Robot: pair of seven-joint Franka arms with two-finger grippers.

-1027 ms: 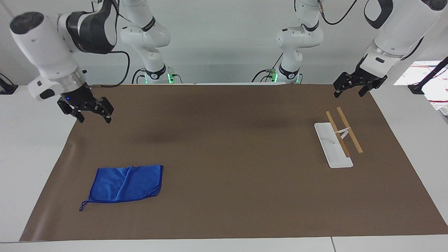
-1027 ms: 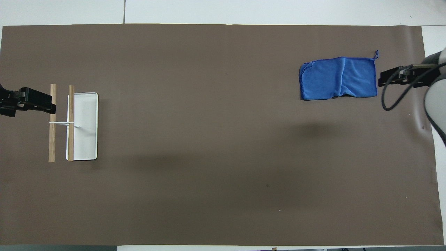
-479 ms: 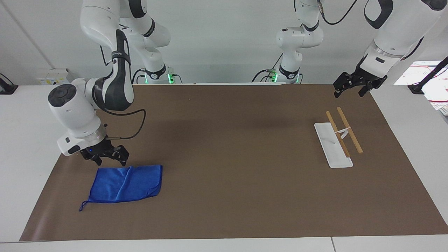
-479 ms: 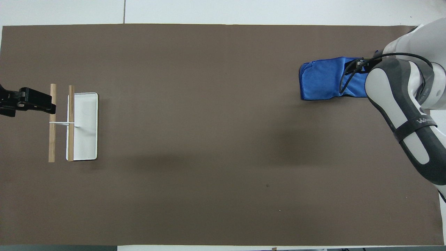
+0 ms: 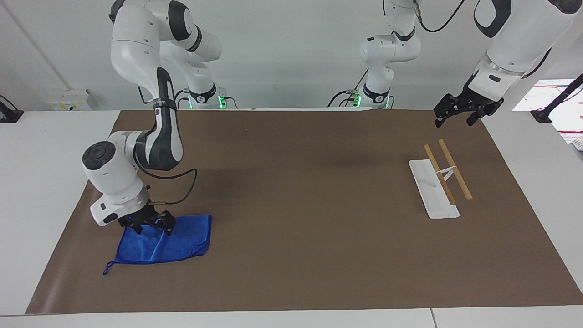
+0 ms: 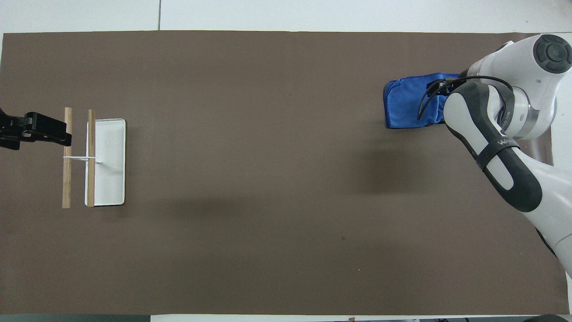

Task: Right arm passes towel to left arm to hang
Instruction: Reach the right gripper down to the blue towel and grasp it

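- We see the towel (image 5: pixel 165 240) lying flat on the brown mat (image 5: pixel 300 214) at the right arm's end of the table, at the part of the mat farthest from the robots; its thin corner loop (image 5: pixel 107 268) trails off the corner farthest from the robots; the cloth lies where it lay a second ago.
- The right gripper (image 5: pixel 146 226) has come down over the middle of the towel; a second ago it hung high above the mat's edge, and half a second ago it hovered just short of the cloth; now its fingers stand apart with their tips a little above the cloth.
- In the overhead view the right arm's wrist covers the half of the towel (image 6: pixel 411 103) nearest the mat's end.
- The left gripper (image 5: pixel 460 113) waits unchanged in the air over the mat's end near the rack (image 5: pixel 441 179), its fingers spread and holding nothing; the rack has not shifted.
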